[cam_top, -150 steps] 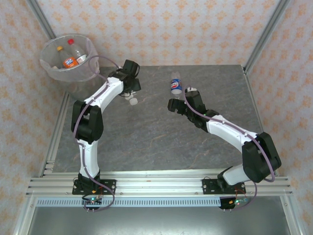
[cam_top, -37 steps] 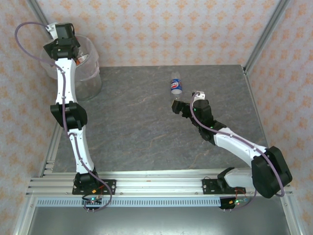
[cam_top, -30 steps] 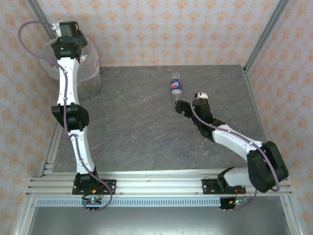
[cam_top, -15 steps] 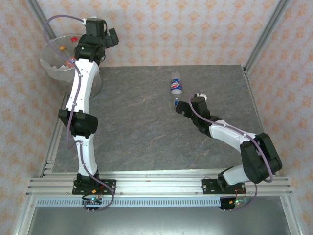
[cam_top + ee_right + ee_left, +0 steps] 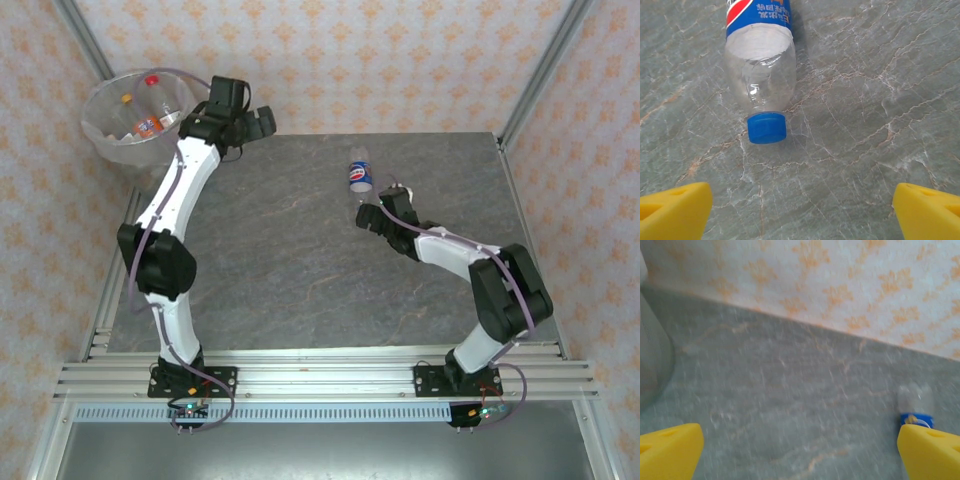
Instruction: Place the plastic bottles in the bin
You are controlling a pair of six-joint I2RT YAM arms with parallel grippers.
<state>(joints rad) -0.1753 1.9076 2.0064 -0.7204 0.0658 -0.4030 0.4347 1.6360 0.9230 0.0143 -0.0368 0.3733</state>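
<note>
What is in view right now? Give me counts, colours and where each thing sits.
table: one, grey marbled, under both arms.
walls: pale with an orange pattern, behind and to both sides.
bin: one, translucent grey-white, at the far left corner.
bottles in the bin: at least two, clear, one with an orange label, orange and red caps showing; the exact count is hard to tell.
bottle on the table: one, clear with a blue label and blue cap, lying on its side at far centre.
left gripper: yellow fingertips, open and empty, raised beside the bin.
right gripper: yellow fingertips, open and empty, just short of the lying bottle's cap.
</note>
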